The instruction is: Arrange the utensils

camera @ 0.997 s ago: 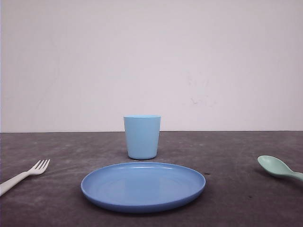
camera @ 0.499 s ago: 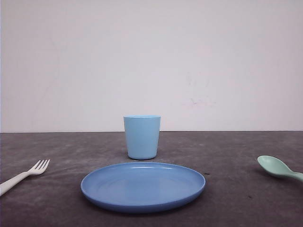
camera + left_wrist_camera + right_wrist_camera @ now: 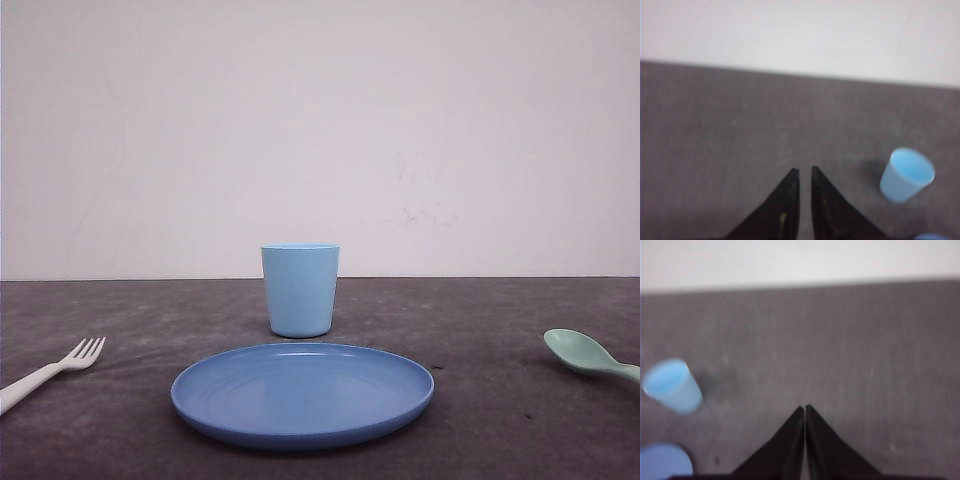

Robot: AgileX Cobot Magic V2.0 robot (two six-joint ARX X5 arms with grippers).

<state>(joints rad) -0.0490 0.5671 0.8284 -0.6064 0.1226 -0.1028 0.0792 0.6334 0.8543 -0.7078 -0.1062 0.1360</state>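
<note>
Bench laid out, both claws empty and pressed together.
You have the dark bench [image 3: 500, 320] with the blue plate [image 3: 302, 393] in the middle front, the light blue cup [image 3: 300, 290] upright just behind it, clear of it. The white fork [image 3: 50, 372] lies far left, the mint spoon [image 3: 588, 355] far right; both handles are cut off at the frame edges. Your left claw [image 3: 801, 172] and right claw [image 3: 804, 409] hover over bare bench, tips nearly touching.

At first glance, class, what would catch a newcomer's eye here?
The blue plate at the table's centre, with the cup upright just behind it. The fork lies far left and the spoon far right, both apart from the plate.
</note>
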